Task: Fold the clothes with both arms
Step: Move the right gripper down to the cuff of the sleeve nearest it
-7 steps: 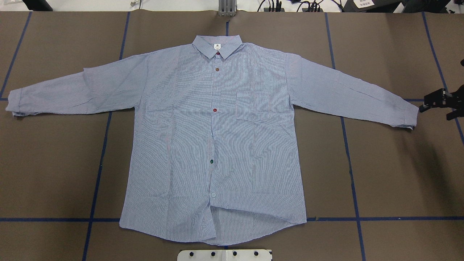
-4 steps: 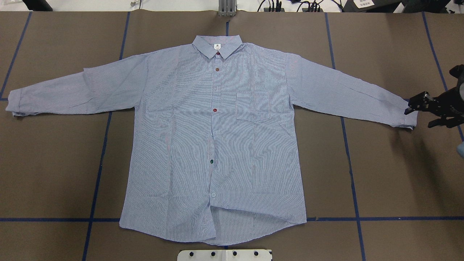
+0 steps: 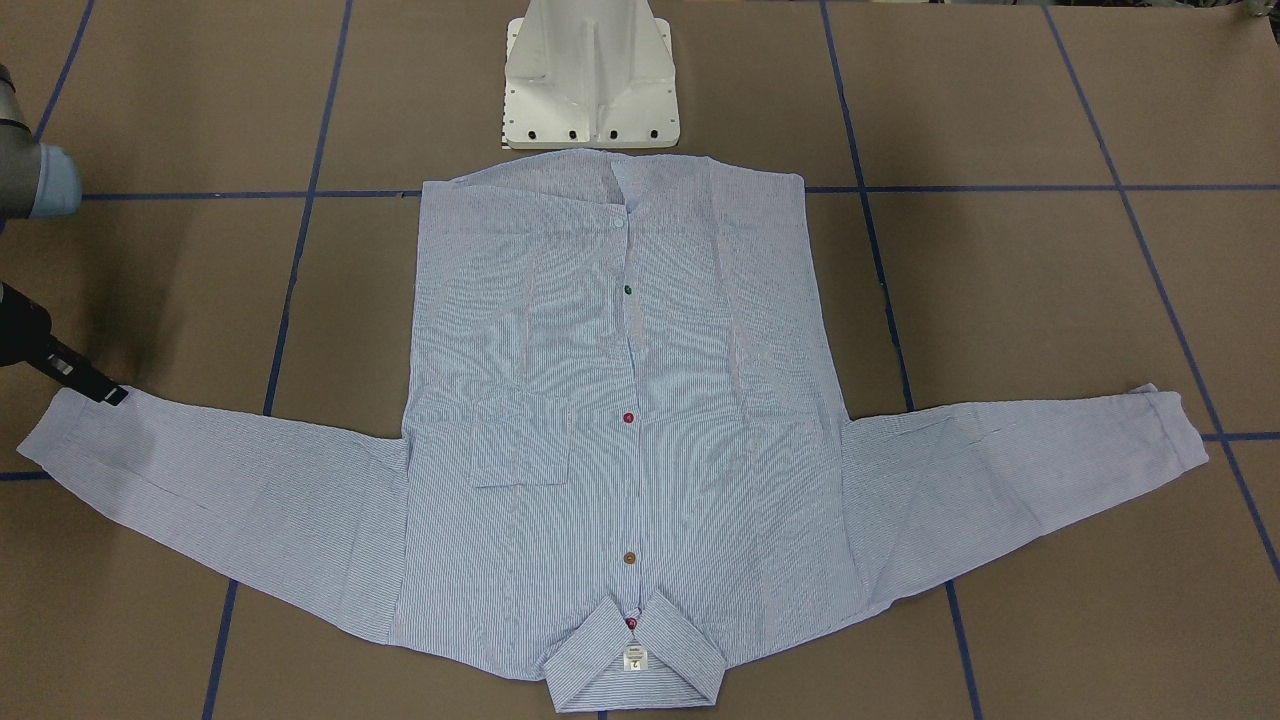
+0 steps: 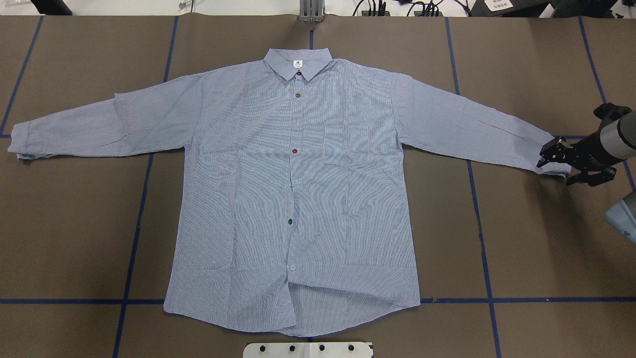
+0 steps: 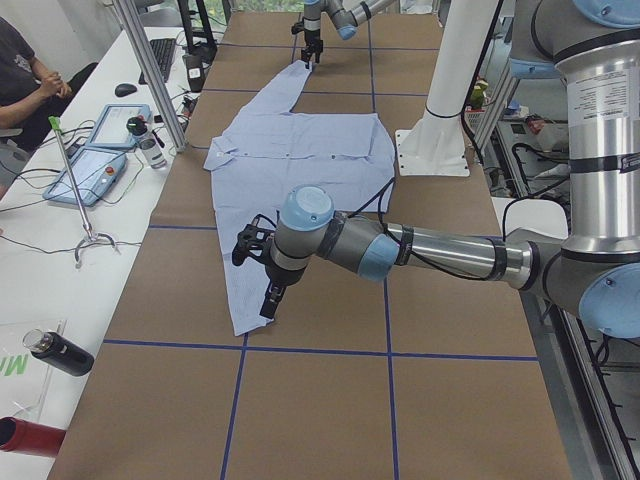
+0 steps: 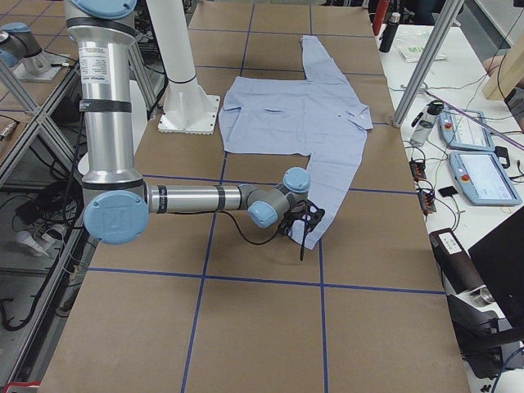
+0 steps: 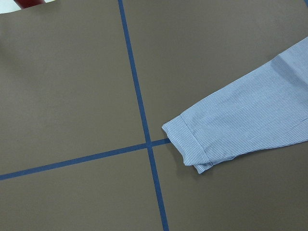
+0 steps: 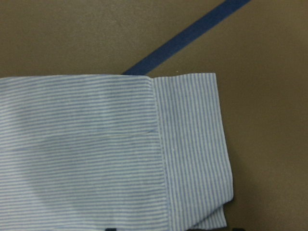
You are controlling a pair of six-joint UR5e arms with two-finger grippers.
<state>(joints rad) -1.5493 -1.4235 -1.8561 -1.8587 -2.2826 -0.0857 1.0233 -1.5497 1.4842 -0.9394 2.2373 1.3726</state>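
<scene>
The clothes are one pinstriped light blue shirt (image 4: 298, 189), spread flat and front up on the brown table, collar at the far side, both sleeves stretched out. My right gripper (image 4: 559, 166) is open at the right cuff (image 8: 192, 144), with its fingers straddling the cuff's end low over the table. One black finger (image 3: 95, 382) touches the sleeve end in the front-facing view. The left cuff (image 7: 187, 144) lies untouched. My left gripper (image 5: 258, 272) hangs above the left sleeve and shows only in the exterior left view, and it is open.
The white pedestal base (image 3: 590, 90) stands at the shirt's hem side. Blue tape lines (image 4: 482, 238) cross the table cover. A side table holds tablets (image 5: 95, 150) and bottles (image 5: 60, 352), and a person (image 5: 30, 75) sits at it.
The right gripper has moved in from the table's right edge toward the shirt and now reaches over the right cuff. The shirt has not moved.
</scene>
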